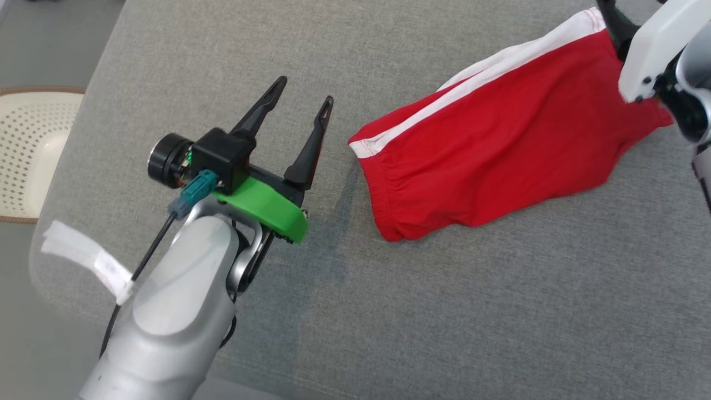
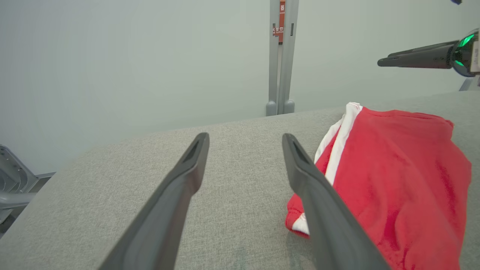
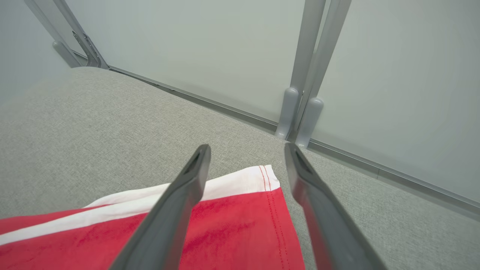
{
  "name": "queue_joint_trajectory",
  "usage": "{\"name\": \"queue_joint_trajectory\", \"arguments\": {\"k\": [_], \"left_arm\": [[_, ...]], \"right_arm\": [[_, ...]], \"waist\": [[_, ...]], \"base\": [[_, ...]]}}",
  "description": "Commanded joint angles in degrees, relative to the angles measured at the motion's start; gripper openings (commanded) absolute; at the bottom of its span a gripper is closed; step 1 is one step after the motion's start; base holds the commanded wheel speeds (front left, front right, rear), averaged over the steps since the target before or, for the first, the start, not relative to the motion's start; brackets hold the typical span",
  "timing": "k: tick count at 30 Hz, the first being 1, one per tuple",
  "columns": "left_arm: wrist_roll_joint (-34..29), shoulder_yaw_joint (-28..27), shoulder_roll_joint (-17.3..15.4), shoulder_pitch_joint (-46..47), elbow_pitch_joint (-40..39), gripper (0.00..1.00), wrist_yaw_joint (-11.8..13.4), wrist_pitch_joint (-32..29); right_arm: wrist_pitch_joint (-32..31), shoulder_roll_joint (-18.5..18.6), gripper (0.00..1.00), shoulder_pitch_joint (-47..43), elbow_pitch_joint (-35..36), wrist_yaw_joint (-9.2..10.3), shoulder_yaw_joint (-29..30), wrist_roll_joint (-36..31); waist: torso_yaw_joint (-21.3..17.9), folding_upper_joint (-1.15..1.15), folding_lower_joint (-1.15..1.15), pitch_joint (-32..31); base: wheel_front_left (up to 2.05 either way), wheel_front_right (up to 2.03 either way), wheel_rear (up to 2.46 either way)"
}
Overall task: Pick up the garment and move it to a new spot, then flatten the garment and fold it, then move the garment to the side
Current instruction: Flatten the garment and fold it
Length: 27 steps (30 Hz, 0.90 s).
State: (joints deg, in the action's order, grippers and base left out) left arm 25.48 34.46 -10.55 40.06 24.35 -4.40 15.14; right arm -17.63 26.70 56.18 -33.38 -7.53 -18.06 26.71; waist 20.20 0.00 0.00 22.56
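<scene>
The garment (image 1: 500, 139), red shorts with a white side stripe, lies folded on the grey cushion at the upper right. My left gripper (image 1: 305, 91) hovers open just left of the shorts' waistband end, holding nothing. In the left wrist view the garment (image 2: 397, 176) sits to the right of my left gripper (image 2: 245, 138), partly behind its right finger. My right gripper (image 3: 247, 150) stands open above the garment's (image 3: 240, 221) far hem corner, with nothing between its fingers. In the head view the right arm's pale housing (image 1: 661, 44) covers the shorts' far right end.
The grey fabric surface (image 1: 444, 305) stretches wide in front of and left of the shorts. A cream perforated basket (image 1: 28, 155) sits off its left edge. A pale wall with a grey post (image 3: 303, 75) runs behind the far edge.
</scene>
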Motion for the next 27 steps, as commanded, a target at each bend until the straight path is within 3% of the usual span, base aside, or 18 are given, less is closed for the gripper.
{"name": "queue_joint_trajectory", "arguments": {"k": [1, 7, 13, 19, 27], "left_arm": [[-0.6, -1.7, 0.1, -3.3, -1.1, 1.0, 0.3, 0.0], [-6.4, -7.6, 0.4, -10.7, -6.1, 1.0, 0.7, 0.0], [-11.4, -10.9, 2.6, -17.3, -8.7, 1.0, 2.0, 0.0], [-11.8, -15.6, 5.2, -23.3, -10.0, 1.0, 1.5, 0.0], [-11.8, -22.1, 7.1, -30.4, -12.7, 1.0, 1.1, 0.0]], "right_arm": [[3.7, 0.1, 1.0, -2.6, 0.6, 0.11, -0.3, 0.4], [19.4, -0.6, 1.0, -11.2, 4.1, 0.12, -1.9, 1.3], [28.8, -3.4, 1.0, -20.0, 8.7, 0.12, -1.1, 0.6], [32.4, -9.8, 1.0, -29.3, 13.5, 0.1, 6.4, -3.3], [32.8, -18.3, 1.0, -41.3, 20.5, 0.1, 14.8, -10.6]], "waist": [[-3.3, 0.0, 0.0, -3.6], [-6.9, 0.0, 0.0, -7.3], [-10.4, 0.0, 0.0, -10.1], [-13.7, 0.0, 0.0, -12.3], [-16.7, 0.0, 0.0, -15.0]], "base": [[0.0, 0.0, 0.0], [0.0, 0.0, 0.0], [0.0, 0.0, 0.0], [0.0, 0.0, 0.0], [0.0, 0.0, 0.0]]}}
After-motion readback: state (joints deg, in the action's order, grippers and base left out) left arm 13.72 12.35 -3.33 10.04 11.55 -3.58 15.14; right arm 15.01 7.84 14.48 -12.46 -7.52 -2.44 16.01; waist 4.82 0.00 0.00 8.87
